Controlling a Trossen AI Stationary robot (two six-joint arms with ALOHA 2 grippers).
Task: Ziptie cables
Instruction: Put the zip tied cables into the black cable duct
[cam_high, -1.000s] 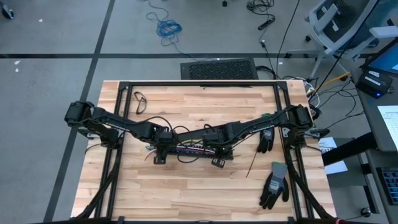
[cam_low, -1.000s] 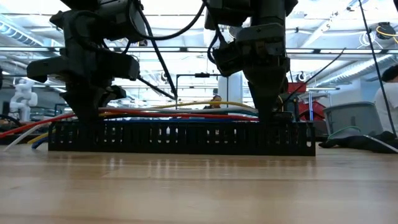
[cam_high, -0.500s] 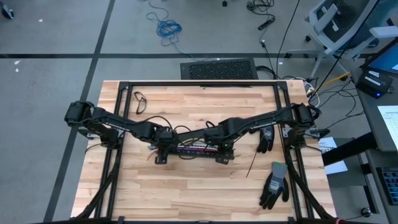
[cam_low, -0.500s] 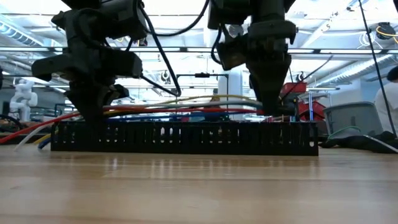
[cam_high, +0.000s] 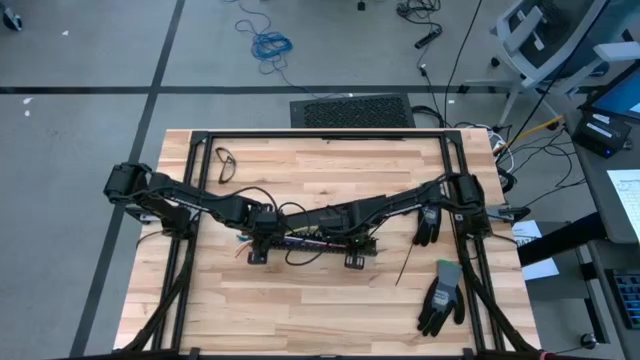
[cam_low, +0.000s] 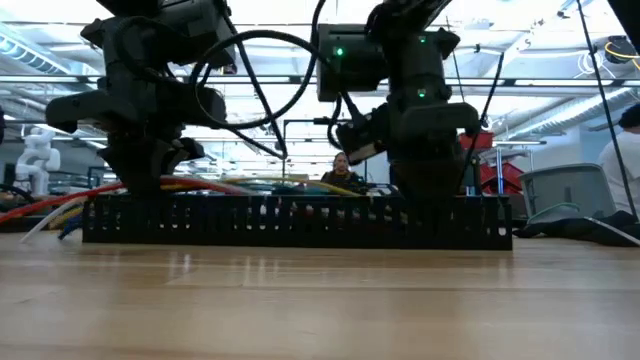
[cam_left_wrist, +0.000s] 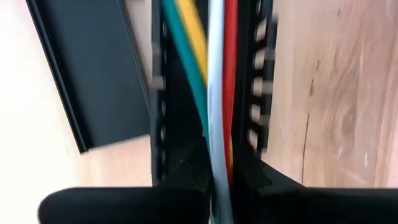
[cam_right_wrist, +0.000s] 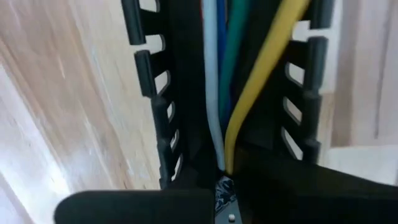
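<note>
1. High view: both dark arms reach inward over the wooden table (cam_high: 300, 310) and meet at its middle. The left gripper (cam_high: 258, 243) and the right gripper (cam_high: 353, 247) sit at the two ends of a black slotted cable duct (cam_high: 305, 243) that lies across the table. The cables (cam_high: 300, 240) run along inside this duct, and a few loose ends stick out past its left end. Two dark gloves (cam_high: 440, 298) lie on the right side of the table, and a thin black zip tie (cam_high: 406, 265) lies between them and the duct. A pair of glasses (cam_high: 226, 163) lies near the far left corner.

2. Low view: the duct (cam_low: 295, 220) stands side-on on the table (cam_low: 320, 300). The cables (cam_low: 200, 185) lie level with its top edge, with red, yellow and white ends trailing out at the left. Both grippers come down into the duct from above.

3. Left wrist view: the left gripper (cam_left_wrist: 217, 186) has its fingers (cam_left_wrist: 186, 177) closed on the cables (cam_left_wrist: 214, 93), with green, yellow, white and red strands running between the duct walls (cam_left_wrist: 264, 74).

4. Right wrist view: the right gripper (cam_right_wrist: 221, 177) has its fingers (cam_right_wrist: 267, 168) shut and pressing down on the cables (cam_right_wrist: 249, 87), with white, green and yellow strands lying inside the duct (cam_right_wrist: 152, 93).
</note>
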